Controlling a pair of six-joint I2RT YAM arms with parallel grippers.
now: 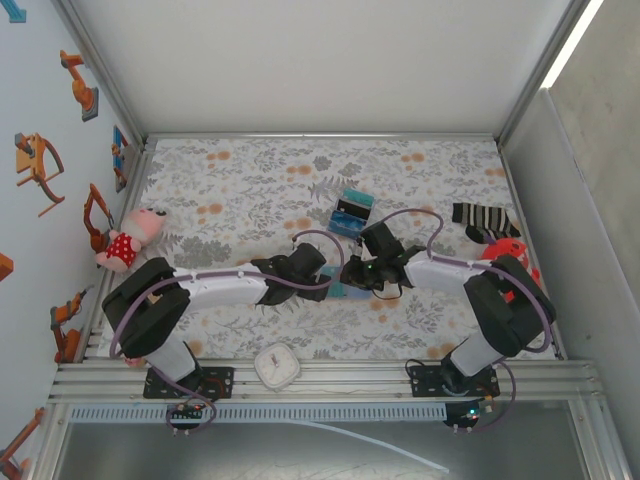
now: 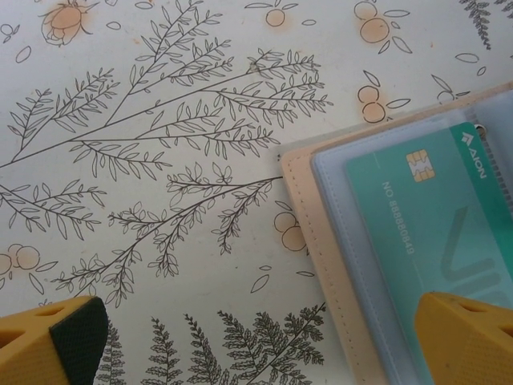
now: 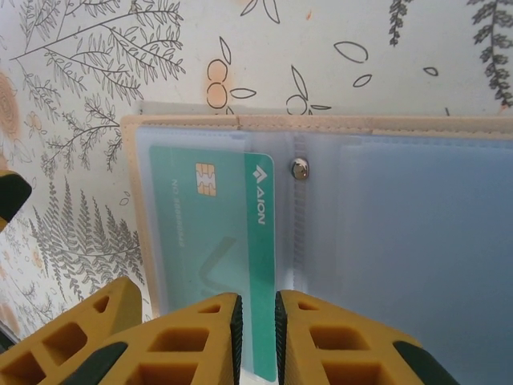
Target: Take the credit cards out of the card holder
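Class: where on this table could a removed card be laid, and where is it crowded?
Free: far cloth between plush toy and block; near strip right of the clock. Crowded: the centre, where the open left gripper and the right gripper, partly closed at the green card, meet over the card holder.

A robotics lab test cell is indicated: a table is boxed in by an aluminium-profile frame [image 1: 320, 375] and plain white panels [image 1: 320, 60], robot-arm stickers [image 1: 40, 160] are stuck on the left wall, and a floral tablecloth [image 1: 250, 190] is laid as the work surface.
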